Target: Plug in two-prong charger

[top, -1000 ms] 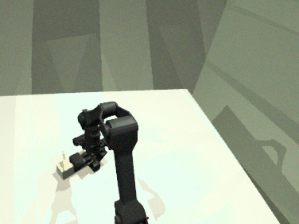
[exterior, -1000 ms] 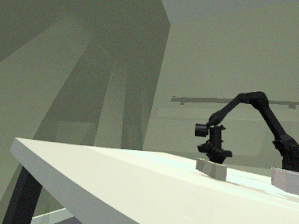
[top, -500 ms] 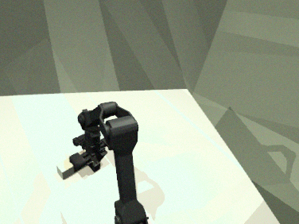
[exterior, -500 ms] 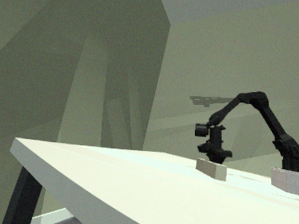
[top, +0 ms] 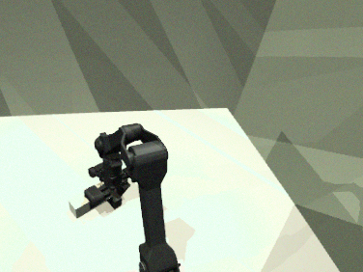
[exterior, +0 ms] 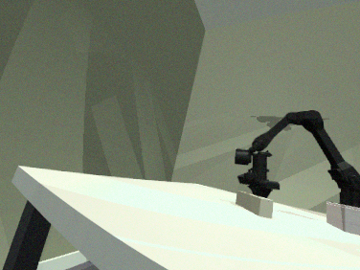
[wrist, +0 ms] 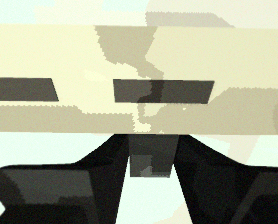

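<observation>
The power strip [top: 75, 208] [exterior: 248, 203] [wrist: 60, 55] is a pale block on the table; the wrist view shows two dark rectangles on its face, the right one [wrist: 175, 92] near mid-view, the left one [wrist: 25, 90] cut by the frame's edge. My gripper [top: 105, 198] [exterior: 261, 192] [wrist: 148, 128] points down beside the strip and is shut on the charger [wrist: 150, 162], a small dark grey block between the fingers. In the wrist view, the fingertips and the charger's far end stop at the strip's lower edge, below the right rectangle. The prongs are hidden, so I cannot tell whether they are in the outlet.
The white table [top: 203, 140] [exterior: 144, 220] reaches past the arm on all visible sides. A pale block [exterior: 336, 215] stands at the right edge of the exterior view, by the arm's base. Patterned shadows lie over the table and walls.
</observation>
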{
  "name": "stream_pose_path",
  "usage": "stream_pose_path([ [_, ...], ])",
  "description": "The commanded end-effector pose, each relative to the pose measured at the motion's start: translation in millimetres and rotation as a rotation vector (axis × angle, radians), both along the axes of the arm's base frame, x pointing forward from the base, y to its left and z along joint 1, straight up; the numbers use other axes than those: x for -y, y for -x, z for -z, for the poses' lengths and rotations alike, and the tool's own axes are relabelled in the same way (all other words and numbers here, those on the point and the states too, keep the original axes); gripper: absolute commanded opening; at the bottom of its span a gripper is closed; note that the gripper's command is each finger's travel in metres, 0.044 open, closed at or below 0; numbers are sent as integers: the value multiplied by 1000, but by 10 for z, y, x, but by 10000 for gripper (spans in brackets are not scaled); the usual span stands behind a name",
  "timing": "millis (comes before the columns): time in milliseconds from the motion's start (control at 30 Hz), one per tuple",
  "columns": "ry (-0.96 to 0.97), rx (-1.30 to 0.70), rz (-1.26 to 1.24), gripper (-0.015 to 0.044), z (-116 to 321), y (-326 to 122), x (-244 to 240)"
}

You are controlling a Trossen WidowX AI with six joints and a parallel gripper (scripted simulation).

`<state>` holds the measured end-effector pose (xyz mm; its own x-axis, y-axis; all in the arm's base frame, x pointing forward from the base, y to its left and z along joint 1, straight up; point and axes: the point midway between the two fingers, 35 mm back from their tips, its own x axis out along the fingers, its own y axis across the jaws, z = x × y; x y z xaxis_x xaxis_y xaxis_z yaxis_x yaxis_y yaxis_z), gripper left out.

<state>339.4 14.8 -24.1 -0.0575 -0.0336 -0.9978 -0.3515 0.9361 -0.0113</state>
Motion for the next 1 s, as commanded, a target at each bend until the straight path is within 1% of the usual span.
stream_pose_path([
  [0,-10,25,-2,0,4,-58,-22],
  [733,-10,26,-2,0,-24,-67,-26],
  [767,0,2,0,0,-6,-2,0],
  [967,0,2,0,0,-6,-2,0],
])
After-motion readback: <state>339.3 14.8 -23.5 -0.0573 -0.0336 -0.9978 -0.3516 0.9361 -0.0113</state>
